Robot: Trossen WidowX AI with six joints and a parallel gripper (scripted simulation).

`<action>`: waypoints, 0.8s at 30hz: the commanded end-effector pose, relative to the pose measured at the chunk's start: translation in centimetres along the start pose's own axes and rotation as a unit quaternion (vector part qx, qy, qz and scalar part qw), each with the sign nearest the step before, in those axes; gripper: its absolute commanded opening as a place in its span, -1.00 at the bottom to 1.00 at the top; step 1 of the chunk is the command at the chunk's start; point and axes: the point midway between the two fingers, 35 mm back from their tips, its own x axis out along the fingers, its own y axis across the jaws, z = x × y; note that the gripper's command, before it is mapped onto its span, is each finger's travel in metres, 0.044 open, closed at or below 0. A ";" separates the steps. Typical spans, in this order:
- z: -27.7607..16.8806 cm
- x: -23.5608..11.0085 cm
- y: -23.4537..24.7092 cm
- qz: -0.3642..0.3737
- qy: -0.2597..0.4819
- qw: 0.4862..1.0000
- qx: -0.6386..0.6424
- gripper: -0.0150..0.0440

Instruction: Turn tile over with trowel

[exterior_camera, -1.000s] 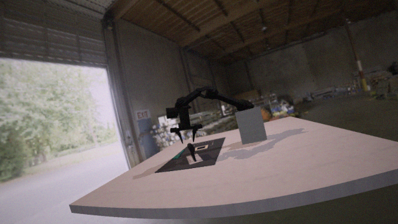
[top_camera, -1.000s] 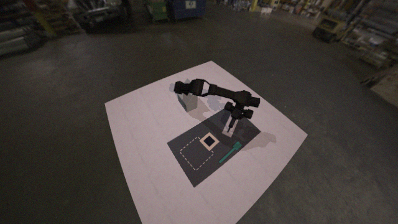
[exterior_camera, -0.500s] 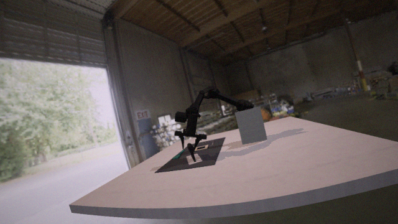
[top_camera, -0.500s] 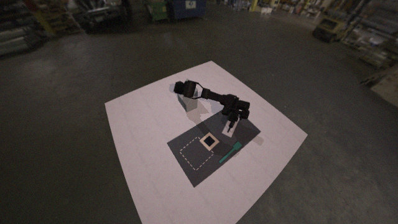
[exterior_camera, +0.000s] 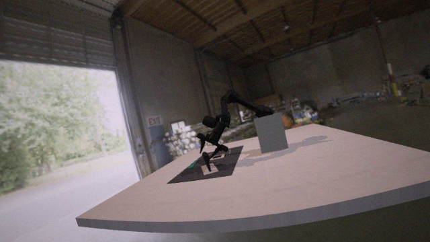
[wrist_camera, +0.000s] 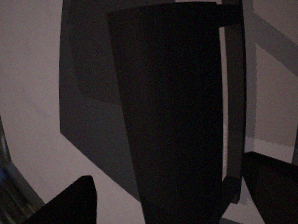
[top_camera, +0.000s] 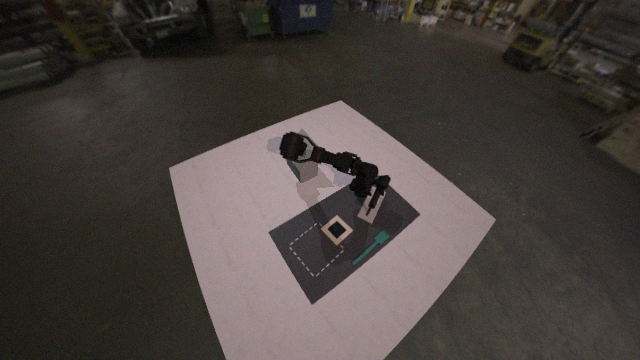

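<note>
We hold the black tool [top_camera: 376, 196] wide, empty, w/ teal flat trowel [top_camera: 370, 248] lying unpicked on dark grey mat.

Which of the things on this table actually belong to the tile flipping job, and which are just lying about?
For the job:
- small teal trowel
- cream-bordered square tile, dark marked centre up
- white dashed outline
- dark grey mat
- the open hand

Lying about:
- pale rectangular pad with a dark slab
- grey block
</note>
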 end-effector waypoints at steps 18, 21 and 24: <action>2.0 -1.4 -1.1 0.069 -0.030 0.997 -0.015 0.53; 2.0 -0.9 -1.0 0.069 -0.031 0.997 -0.015 0.53; 2.0 -0.4 -0.9 0.069 -0.031 0.997 -0.014 0.53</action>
